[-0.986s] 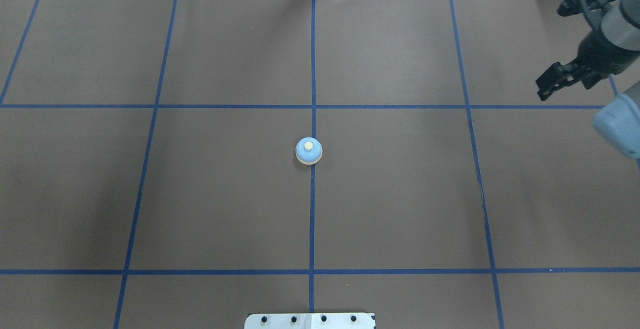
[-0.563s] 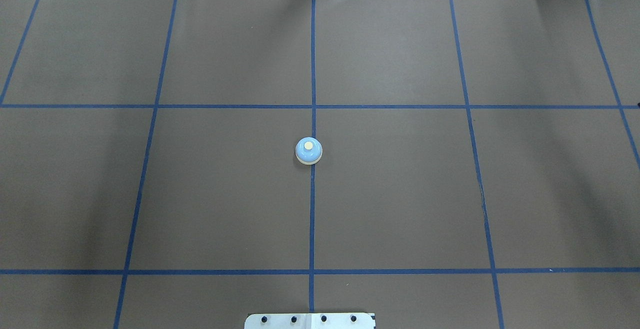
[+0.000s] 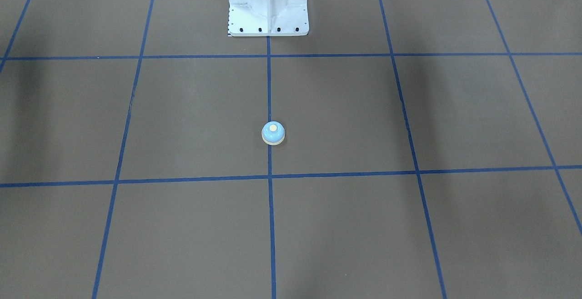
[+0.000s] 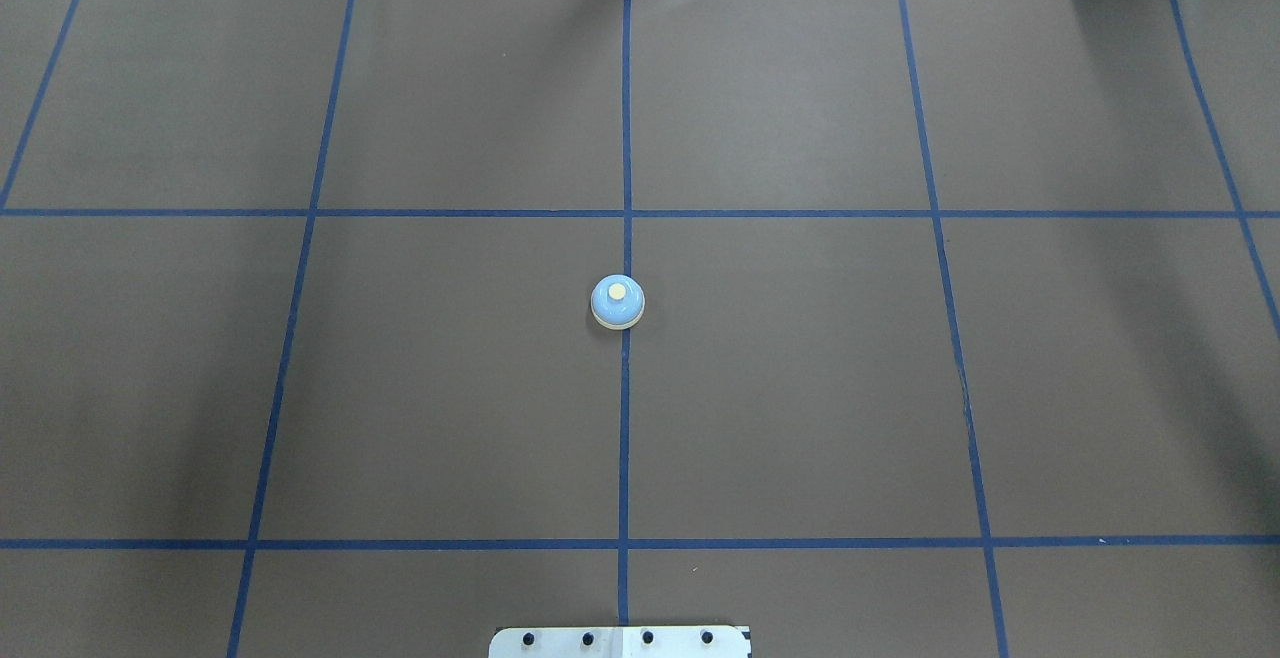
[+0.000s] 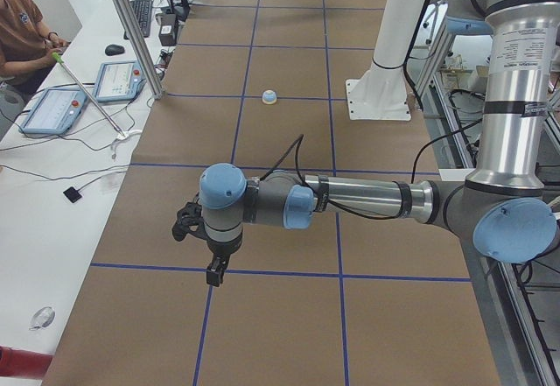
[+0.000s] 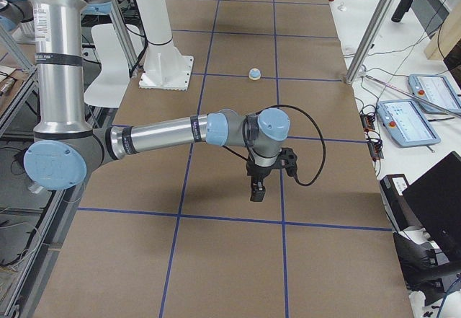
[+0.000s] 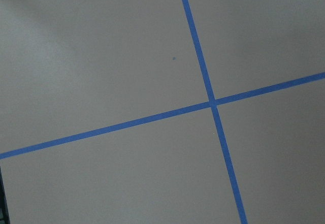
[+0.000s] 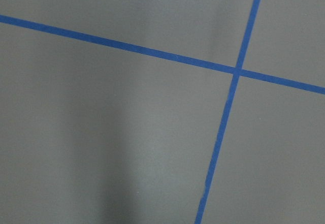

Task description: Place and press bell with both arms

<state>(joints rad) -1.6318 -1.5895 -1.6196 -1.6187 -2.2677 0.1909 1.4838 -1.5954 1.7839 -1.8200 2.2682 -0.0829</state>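
At table [image 4: 800, 388] centre, bell [image 4: 617, 301] seemingly button-up

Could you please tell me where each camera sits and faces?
Front-facing: across the table, facing the pedestal; no arms.
Overhead: above the pedestal, looking down; no arms.
Exterior left: table's end; left arm, left gripper near.
Exterior right: opposite end; right arm, right gripper near.
Wrists: down at tape crossings; no gripper clear.
Shared: all exterior views show the bell.
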